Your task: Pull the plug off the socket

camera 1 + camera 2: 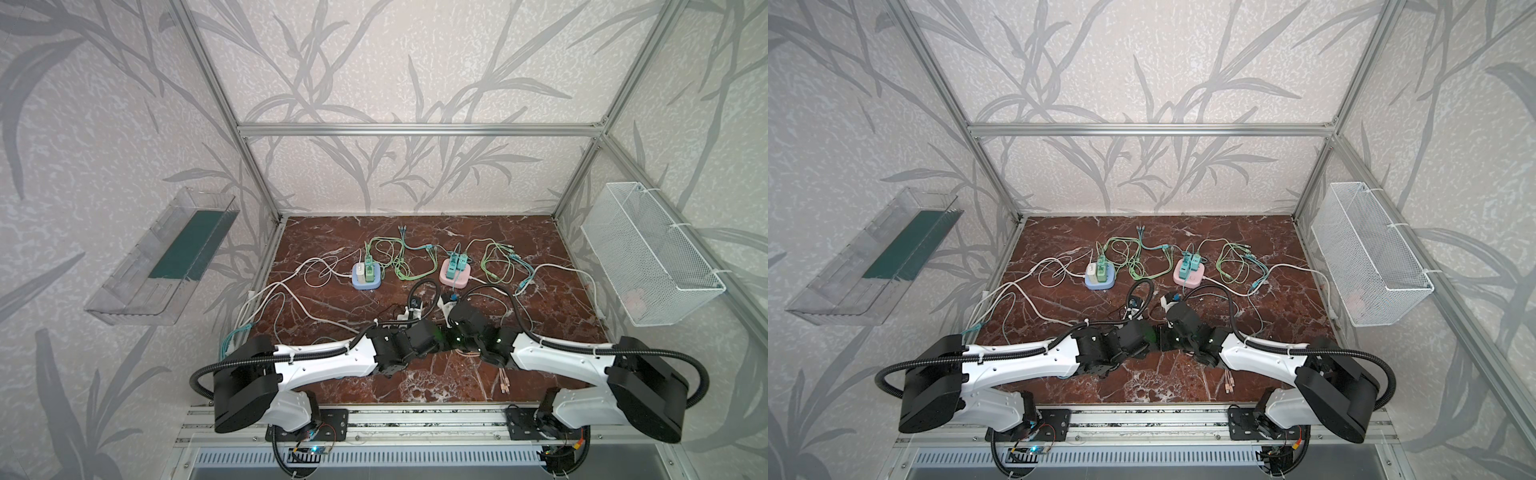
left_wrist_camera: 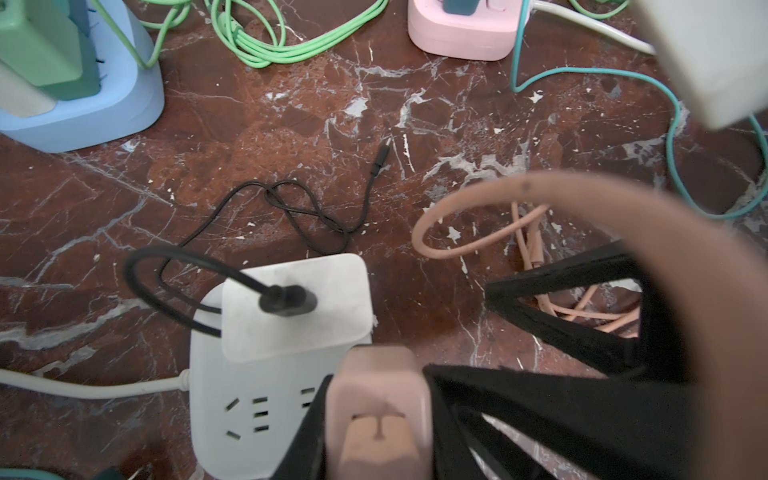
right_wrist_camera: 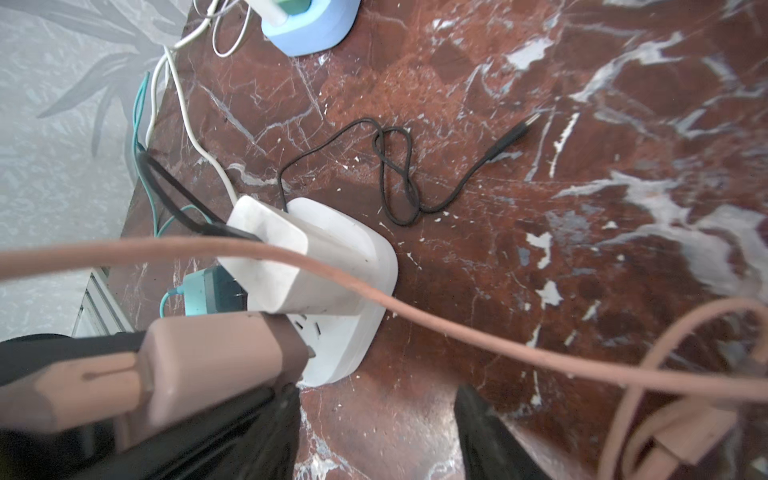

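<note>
My left gripper (image 2: 378,419) is shut on a pink plug (image 2: 376,395), with black fingers on both of its sides. In the right wrist view the same plug (image 3: 216,357) lies at the edge of the white socket (image 3: 345,332), and a prong tip shows just off the socket's face. Its pink cable (image 3: 415,320) trails across the view. A white charger (image 2: 295,307) with a black cable sits in the socket (image 2: 249,399). My right gripper (image 3: 374,436) is open beside the socket, over bare tabletop, holding nothing. In both top views the two wrists meet mid-table and hide the socket.
A blue socket (image 1: 365,276) and a pink socket (image 1: 455,270) with plugs in them stand farther back among green cables (image 1: 390,253). A teal plug (image 3: 208,291) lies by the white socket. A wire basket (image 1: 652,257) hangs at the right and a clear tray (image 1: 166,257) at the left.
</note>
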Controlling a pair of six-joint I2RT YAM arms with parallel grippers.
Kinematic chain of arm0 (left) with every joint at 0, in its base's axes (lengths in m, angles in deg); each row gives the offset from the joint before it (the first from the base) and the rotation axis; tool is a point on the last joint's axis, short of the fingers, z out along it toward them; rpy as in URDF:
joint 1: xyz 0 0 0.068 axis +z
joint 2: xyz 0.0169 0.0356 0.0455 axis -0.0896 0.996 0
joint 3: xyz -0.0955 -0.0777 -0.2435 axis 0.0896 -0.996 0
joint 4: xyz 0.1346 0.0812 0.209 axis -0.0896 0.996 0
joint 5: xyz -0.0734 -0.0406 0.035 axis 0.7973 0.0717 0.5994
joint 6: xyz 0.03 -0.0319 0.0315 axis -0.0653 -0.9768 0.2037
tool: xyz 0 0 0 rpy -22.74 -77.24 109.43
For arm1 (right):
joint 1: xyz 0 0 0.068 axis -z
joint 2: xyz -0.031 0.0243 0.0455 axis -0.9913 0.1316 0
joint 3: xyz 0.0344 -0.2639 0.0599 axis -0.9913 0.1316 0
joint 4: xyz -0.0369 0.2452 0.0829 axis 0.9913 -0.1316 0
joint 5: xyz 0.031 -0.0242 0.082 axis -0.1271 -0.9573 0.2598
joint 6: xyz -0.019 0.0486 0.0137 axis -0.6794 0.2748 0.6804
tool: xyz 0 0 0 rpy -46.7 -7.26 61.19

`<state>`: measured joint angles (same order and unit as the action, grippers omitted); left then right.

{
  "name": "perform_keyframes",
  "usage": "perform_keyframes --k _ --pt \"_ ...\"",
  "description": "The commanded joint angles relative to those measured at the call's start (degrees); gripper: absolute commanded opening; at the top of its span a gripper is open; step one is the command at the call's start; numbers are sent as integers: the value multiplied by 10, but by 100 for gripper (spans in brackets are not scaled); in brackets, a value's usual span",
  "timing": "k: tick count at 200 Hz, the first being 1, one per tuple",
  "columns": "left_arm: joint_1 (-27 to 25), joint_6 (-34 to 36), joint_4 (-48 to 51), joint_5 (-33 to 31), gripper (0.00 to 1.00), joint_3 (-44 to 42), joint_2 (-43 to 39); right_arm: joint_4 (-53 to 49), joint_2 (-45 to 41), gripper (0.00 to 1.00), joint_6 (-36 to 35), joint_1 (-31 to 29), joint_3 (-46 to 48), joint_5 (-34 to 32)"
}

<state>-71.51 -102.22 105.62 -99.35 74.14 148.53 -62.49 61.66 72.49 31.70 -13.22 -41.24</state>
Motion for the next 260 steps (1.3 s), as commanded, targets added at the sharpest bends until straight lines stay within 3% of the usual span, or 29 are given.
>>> perform_keyframes --k 1,125,159,236,260 --pt "-7 -2 11 -11 12 13 6 -31 -40 61 -4 16 32 -30" --pt "-44 39 78 -7 15 120 154 -167 -267 63 -20 158 138 -23" --pt "-50 52 93 -15 18 140 184 -179 -275 63 -26 198 147 1" --pt "-71 54 227 -89 23 258 290 -187 -264 63 -37 218 144 5" --pt "-77 58 243 -97 32 277 309 -190 -263 63 -41 224 143 6"
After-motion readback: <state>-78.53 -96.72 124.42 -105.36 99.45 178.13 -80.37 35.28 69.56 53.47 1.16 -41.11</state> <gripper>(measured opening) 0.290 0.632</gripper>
